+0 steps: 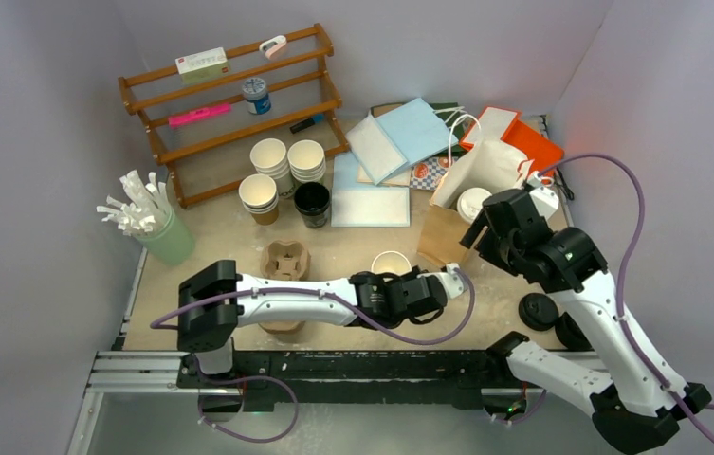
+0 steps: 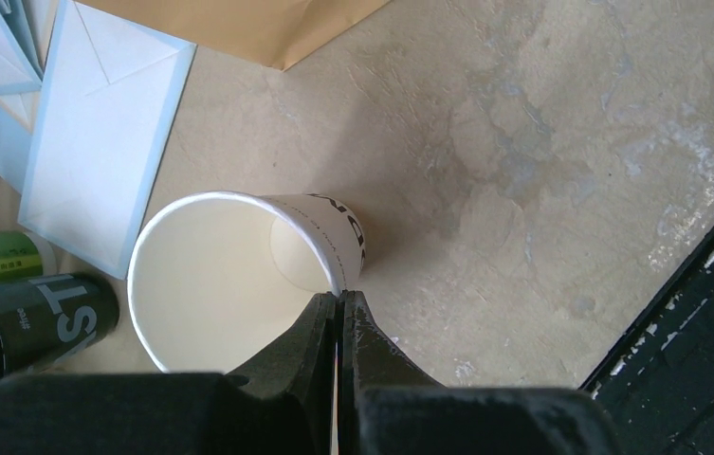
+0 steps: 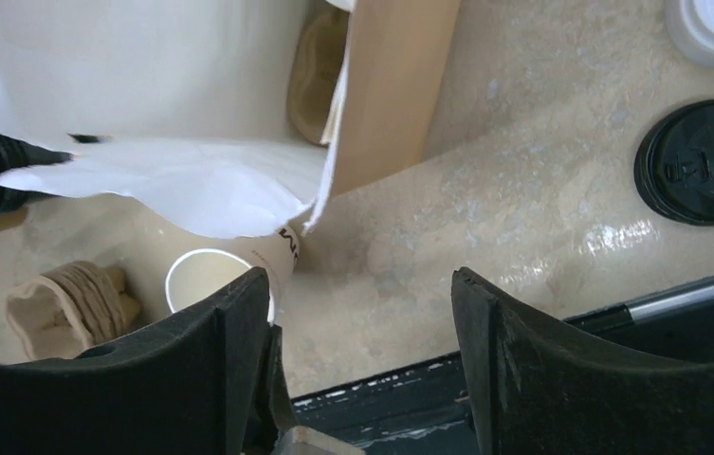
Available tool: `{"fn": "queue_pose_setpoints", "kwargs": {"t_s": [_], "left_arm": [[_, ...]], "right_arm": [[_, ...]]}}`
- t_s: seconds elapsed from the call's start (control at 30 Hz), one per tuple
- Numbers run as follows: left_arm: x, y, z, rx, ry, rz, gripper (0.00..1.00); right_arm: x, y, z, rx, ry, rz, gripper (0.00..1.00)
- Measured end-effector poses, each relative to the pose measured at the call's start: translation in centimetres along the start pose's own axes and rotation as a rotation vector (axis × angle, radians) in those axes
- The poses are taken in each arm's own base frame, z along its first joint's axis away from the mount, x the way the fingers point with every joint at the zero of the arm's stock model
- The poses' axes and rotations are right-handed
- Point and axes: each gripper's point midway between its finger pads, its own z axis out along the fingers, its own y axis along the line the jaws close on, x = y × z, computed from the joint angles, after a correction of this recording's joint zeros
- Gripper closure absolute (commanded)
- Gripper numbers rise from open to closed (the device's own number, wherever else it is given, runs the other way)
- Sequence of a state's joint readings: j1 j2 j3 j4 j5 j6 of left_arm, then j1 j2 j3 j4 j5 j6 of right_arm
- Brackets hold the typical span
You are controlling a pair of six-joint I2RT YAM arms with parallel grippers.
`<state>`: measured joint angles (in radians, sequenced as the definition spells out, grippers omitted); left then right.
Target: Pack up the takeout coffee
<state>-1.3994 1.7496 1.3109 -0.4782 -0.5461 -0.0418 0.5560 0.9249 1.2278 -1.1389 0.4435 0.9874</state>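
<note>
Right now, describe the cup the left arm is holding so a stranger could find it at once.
Find the brown paper bag standing right of centre. Just left of its base stands one open paper cup, white inside. Unlike the stacked cups farther back, it is alone, lidless, with the left pincer pinching its rim.

Three stacks of kraft paper cups [image 1: 268, 156] are counted beside one wooden rack [image 1: 239, 54], with one stack of black cups [image 1: 312, 202] next to them. One single open paper cup [image 1: 391, 263] and one white-lidded cup [image 1: 473, 202] are seen. One brown paper bag [image 1: 440, 237], several pulp cup trays [image 1: 284, 258] and one green holder [image 1: 168, 242] are present. Two black lids [image 1: 538, 310], the second partly hidden, and three pale blue envelopes [image 1: 369, 201] are counted on the table [image 1: 353, 246].
</note>
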Motion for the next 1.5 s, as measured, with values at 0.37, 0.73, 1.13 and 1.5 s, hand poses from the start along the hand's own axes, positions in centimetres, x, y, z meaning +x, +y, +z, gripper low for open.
{"fn": "queue_pose_setpoints", "kwargs": {"t_s": [0.37,0.73,1.13,1.5], "left_arm": [[-0.2,0.9,0.7,0.006,-0.005,-0.024,1.0],[-0.7,0.2,0.2,0.067,-0.021,-0.031,1.0],[-0.9,0.1,-0.1,0.081,-0.028,-0.02,1.0],[-0.9,0.2,-0.1,0.08,-0.029,-0.02,1.0]], "right_arm": [[-5.9,2.7,-2.5,-0.035,-0.165,0.078,0.25],[-6.8,2.1,2.9,0.126,-0.085,0.111,0.7],[-8.6,9.3,6.1,-0.072,-0.039,0.13,1.0],[-11.5,15.1,7.1,-0.244,-0.076,0.154,0.96]]}}
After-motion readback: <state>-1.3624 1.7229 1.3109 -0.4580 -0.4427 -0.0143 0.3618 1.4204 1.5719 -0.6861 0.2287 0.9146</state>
